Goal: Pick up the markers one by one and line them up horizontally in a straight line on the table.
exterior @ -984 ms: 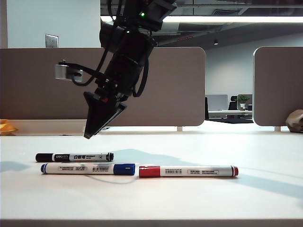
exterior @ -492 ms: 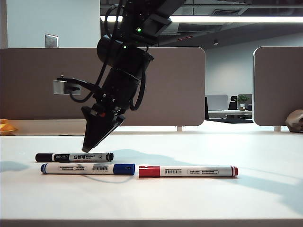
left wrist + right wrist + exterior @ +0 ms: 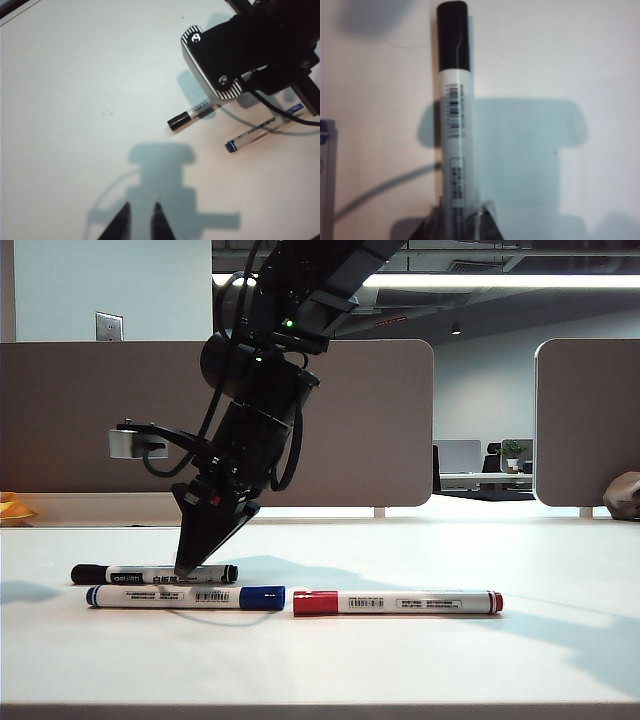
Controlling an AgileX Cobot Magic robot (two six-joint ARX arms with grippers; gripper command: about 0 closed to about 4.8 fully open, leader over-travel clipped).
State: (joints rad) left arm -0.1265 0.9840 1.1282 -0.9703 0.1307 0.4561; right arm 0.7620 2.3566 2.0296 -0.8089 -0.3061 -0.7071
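Exterior: my right gripper (image 3: 187,568) is down on the black marker (image 3: 153,574), closing around its barrel on the table (image 3: 400,660); blue marker (image 3: 185,597) and red marker (image 3: 397,602) lie in front. Labels too small to read.

Left wrist: left gripper (image 3: 140,217) hovers nearly closed, fingers partly cut off.

Right wrist: barcode shows, text blurry.
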